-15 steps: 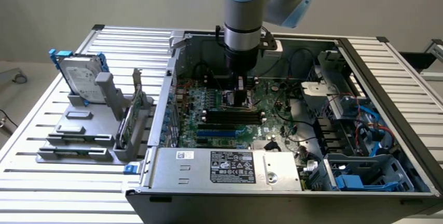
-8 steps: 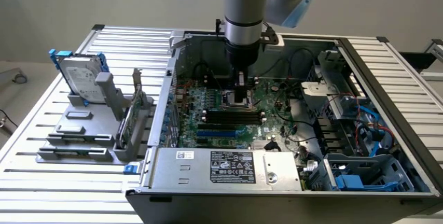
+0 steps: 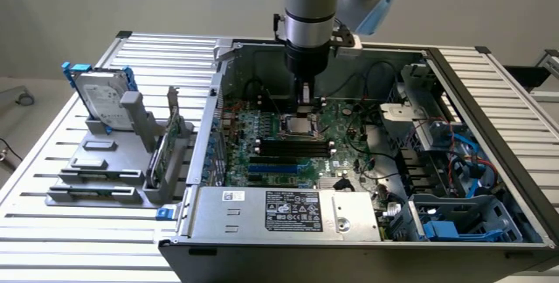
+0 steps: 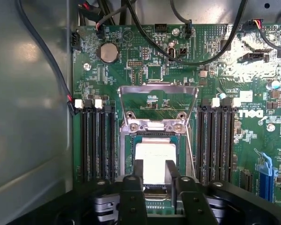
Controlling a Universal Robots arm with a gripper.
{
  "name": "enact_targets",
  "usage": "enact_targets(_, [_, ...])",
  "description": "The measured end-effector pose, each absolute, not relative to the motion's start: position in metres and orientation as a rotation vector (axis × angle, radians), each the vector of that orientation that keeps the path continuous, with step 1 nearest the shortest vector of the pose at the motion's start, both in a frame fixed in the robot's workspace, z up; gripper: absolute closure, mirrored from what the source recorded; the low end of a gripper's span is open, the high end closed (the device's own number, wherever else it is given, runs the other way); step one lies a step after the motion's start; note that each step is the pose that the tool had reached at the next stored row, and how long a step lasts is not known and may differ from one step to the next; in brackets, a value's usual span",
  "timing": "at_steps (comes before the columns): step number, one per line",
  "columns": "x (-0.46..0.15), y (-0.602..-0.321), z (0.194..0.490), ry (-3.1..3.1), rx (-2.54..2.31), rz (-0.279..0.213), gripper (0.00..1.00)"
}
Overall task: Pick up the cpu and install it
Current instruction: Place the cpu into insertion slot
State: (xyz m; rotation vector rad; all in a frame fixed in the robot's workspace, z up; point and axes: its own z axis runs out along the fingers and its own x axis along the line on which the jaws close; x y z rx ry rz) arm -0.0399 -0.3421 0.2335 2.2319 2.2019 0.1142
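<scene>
At socket (image 4: 157, 125) | wrist view: claw (image 4: 154, 164) over cpu (image 4: 155, 152) | exterior view: hard drive (image 3: 103, 99)

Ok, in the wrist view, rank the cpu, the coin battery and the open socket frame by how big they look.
1. open socket frame: largest.
2. cpu: somewhat smaller; its near edge is covered, so its full extent is unsure.
3. coin battery: clearly smallest.
</scene>
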Motion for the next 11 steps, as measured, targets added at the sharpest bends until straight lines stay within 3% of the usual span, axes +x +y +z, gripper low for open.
enact_targets(3, [-0.041,-0.344,0.236,2.201,2.246,0.129,0.82])
enact_targets(5, [-0.043,-0.346,0.238,2.203,2.254,0.135,0.82])
enact_targets(6, [-0.045,-0.348,0.24,2.205,2.257,0.138,0.89])
enact_targets(11, [-0.053,-0.353,0.244,2.212,2.269,0.151,0.89])
